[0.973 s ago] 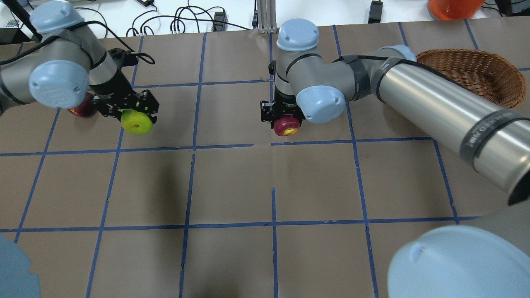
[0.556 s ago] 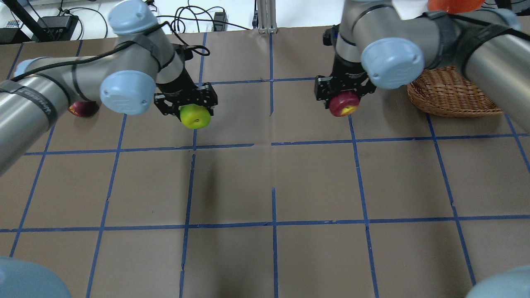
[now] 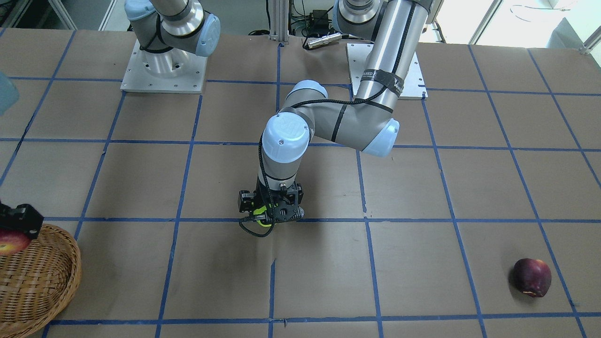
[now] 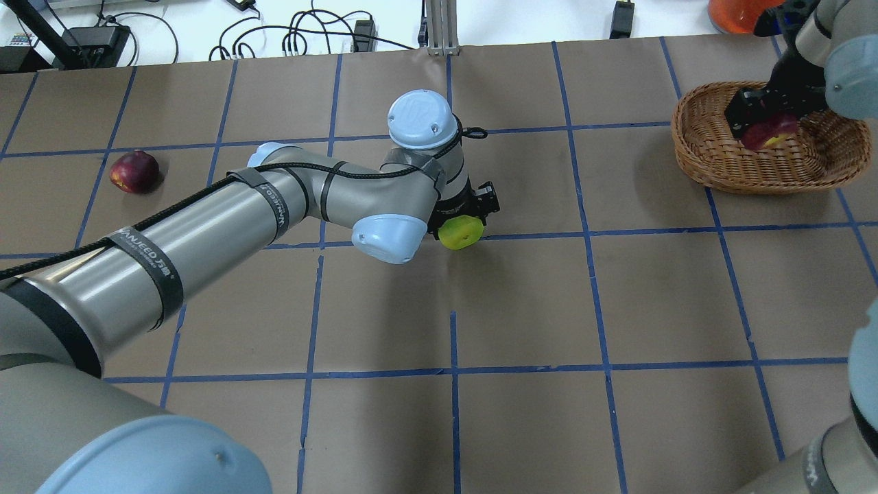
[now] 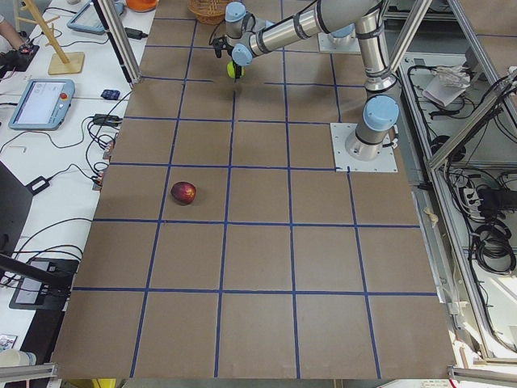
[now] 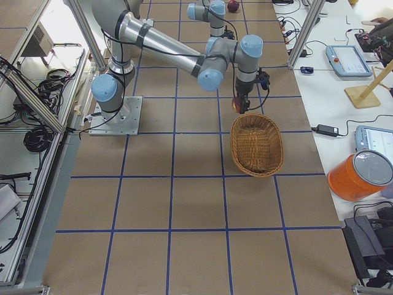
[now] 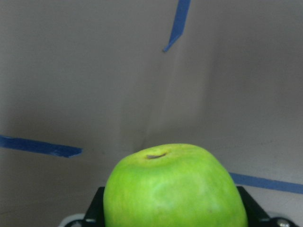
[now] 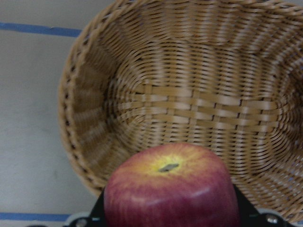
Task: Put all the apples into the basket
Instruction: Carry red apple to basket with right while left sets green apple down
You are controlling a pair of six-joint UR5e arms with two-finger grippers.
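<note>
There are 3 apples and 1 basket (image 4: 693, 159). The red apple (image 4: 769, 130), yellowish at its base, hangs over the basket's woven floor, gripped in the right pincer (image 4: 763, 115). The lime green apple (image 4: 459, 233) is clamped in the left pincer (image 3: 270, 212), lifted clear of the table (image 4: 521, 309) near its middle, just above a blue tape line (image 4: 535, 234). The dark maroon apple (image 4: 134, 171) lies alone on the table at the robot's far left, well apart from both pincers and from the basket, which sits at the far right.

Of the 2 arms, the left stretches its long forearm across to mid-table, elbow bent, wrist turned straight down. The right arm reaches over the basket's rim, its wrist also pointing down.
</note>
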